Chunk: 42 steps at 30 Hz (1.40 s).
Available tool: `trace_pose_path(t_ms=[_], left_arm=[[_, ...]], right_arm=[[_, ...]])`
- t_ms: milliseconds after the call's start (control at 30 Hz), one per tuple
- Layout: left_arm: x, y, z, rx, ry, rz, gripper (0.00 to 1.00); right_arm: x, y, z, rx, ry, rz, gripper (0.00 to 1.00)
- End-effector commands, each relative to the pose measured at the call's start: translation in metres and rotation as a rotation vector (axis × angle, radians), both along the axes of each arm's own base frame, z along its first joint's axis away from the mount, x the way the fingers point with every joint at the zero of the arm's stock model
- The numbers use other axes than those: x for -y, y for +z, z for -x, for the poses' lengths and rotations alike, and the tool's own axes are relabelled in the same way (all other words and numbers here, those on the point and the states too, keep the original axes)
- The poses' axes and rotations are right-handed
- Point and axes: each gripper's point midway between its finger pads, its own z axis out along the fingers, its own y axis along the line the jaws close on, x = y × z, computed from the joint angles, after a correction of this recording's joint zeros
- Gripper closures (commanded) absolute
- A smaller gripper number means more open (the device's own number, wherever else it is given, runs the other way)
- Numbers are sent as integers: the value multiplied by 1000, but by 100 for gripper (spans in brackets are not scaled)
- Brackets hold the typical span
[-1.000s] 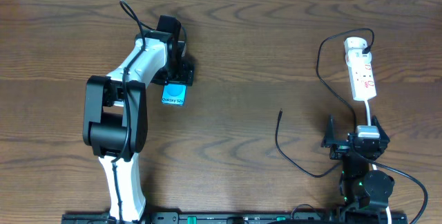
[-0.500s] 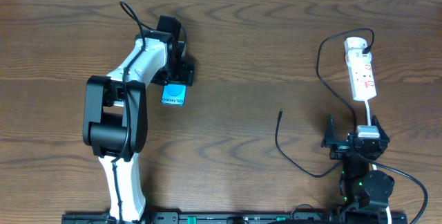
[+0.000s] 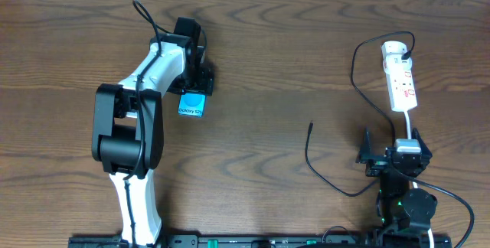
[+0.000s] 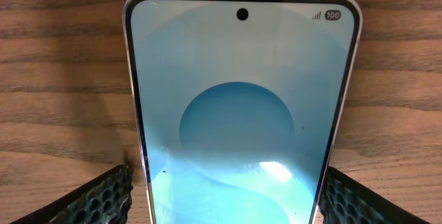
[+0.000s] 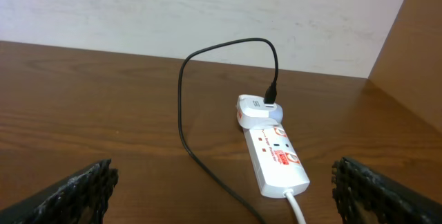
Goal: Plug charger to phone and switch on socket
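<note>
Checking against a second ago, I find next to nothing different: the phone (image 3: 193,105) has slid a touch to the left under my left claw (image 4: 228,198), and both arms sit where they sat. I take that small shift to mean the left claw is only now getting to grips with the phone, so the task has hardly begun.

My left claw is spread wide and straddles the phone's middle, with a finger (image 4: 97,196) close beside each long edge. Whether the pads actually press on the phone I cannot tell. The phone lies screen up and lit, on the left of the counter (image 3: 260,57), toward the far side.

My right claw (image 5: 222,189) is at its widest and holds nothing. It hangs well above the counter at the near right, facing the socket (image 5: 276,156), which lies at the far right. The charger (image 5: 180,113) is plugged in at the socket's far end, loops left, then runs back toward me. Its plug tip (image 3: 310,126) lies loose on the counter between the two arms, well apart from the phone. The plug is not yet in the phone, and I cannot read how the socket's switch stands.

No container shows in any view; everything lies straight on the counter.
</note>
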Motion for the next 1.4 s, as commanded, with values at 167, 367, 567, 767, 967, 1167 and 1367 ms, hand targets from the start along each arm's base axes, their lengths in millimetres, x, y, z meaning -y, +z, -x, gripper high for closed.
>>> trace_pose_path(t_ms=[167, 367, 567, 767, 967, 1167, 1367], left_arm=[[-7, -8, 5, -24, -11, -32, 15], [-7, -8, 5, -25, -11, -30, 14], [-6, -8, 6, -30, -11, -25, 14], [-2, -9, 7, -35, -13, 0, 15], [-1, -9, 8, -37, -13, 3, 14], [7, -9, 9, -43, -17, 48, 14], [6, -9, 9, -43, -18, 47, 14]], right_arm=[[-5, -1, 0, -3, 25, 10, 1], [-5, -1, 0, -3, 25, 10, 1], [-5, -1, 0, -3, 25, 10, 1], [-5, -1, 0, -3, 25, 10, 1], [-5, -1, 0, -3, 25, 10, 1], [-5, -1, 0, -3, 25, 10, 1], [-5, -1, 0, -3, 24, 10, 1]])
